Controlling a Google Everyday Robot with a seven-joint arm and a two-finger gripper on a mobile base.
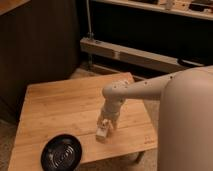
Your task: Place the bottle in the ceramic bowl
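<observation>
Bottle [102,133] in front of pincer [107,124]

bottle [102,132] at gripper [107,124] on table [55,105]; ceramic bowl [61,152] front-left
</observation>
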